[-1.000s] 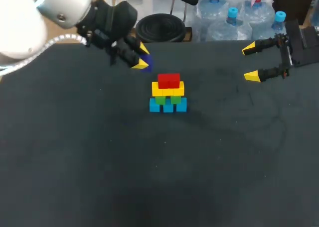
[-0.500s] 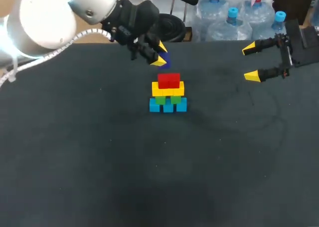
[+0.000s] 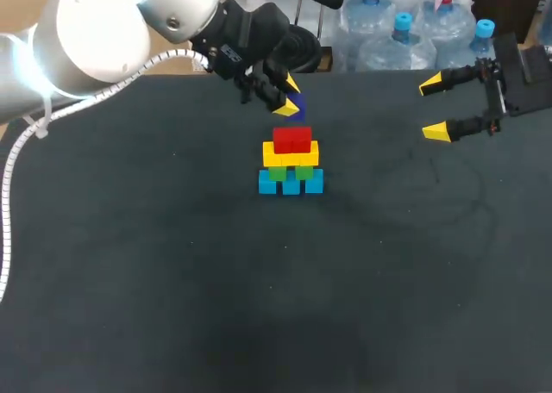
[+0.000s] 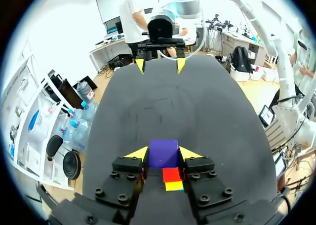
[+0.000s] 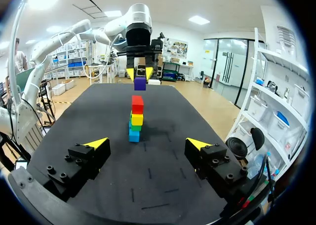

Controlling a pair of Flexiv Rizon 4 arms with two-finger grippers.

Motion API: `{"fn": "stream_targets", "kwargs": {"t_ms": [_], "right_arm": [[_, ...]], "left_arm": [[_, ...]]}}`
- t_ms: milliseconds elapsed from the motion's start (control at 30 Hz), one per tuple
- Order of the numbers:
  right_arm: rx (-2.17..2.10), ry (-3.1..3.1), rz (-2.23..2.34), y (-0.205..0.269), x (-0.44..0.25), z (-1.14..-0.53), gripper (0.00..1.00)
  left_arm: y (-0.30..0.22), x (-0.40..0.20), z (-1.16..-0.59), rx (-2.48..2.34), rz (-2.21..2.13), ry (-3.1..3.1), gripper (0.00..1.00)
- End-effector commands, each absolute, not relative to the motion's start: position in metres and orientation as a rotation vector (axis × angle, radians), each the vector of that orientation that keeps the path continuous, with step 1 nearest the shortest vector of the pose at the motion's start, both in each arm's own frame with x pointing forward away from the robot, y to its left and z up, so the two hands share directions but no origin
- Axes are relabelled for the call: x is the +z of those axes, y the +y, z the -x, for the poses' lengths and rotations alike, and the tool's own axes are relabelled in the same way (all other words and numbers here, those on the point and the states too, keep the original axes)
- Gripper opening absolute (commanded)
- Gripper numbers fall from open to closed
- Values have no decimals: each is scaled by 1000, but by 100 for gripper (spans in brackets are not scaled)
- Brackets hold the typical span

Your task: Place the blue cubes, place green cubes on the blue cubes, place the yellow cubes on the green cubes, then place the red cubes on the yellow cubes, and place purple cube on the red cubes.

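The stack stands mid-table: blue cubes (image 3: pixel 291 183) at the base, green cubes (image 3: pixel 290 172) on them, then yellow cubes (image 3: pixel 291 156) and red cubes (image 3: pixel 291 140) on top. My left gripper (image 3: pixel 288 96) hangs just above and behind the red cubes, shut on the purple cube (image 3: pixel 298 106). In the left wrist view the purple cube (image 4: pixel 163 153) sits between the yellow tips, with the red cubes (image 4: pixel 171 174) showing below it. My right gripper (image 3: pixel 434 109) stands open and empty at the far right, facing the stack (image 5: pixel 136 119) and the held purple cube (image 5: pixel 139 83).
The dark table (image 3: pixel 172 281) bears nothing besides the stack. My left arm (image 3: pixel 103 31) comes in across the back left corner.
My left gripper has carried the purple cube rightwards, from the back left to just above the stack. The right arm and the stack have not moved.
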State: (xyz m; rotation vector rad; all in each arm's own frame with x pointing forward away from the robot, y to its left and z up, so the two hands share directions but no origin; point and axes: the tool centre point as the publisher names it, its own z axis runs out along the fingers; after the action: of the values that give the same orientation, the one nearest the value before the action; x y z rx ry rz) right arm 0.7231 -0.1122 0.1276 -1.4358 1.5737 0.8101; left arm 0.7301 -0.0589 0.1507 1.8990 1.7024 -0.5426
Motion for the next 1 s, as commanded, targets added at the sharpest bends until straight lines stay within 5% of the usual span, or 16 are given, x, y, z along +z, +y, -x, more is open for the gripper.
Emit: {"fn": "stream_targets", "kwargs": {"t_ms": [33,1000], "right_arm": [[810,1572,1435,-112,127,-723,100],[810,1572,1435,-112,127,-723,100]], "left_arm": [[-55,148,-727,-535,-1897,1716,0],[-56,128,-719,-540,-1889,1746,0]]}}
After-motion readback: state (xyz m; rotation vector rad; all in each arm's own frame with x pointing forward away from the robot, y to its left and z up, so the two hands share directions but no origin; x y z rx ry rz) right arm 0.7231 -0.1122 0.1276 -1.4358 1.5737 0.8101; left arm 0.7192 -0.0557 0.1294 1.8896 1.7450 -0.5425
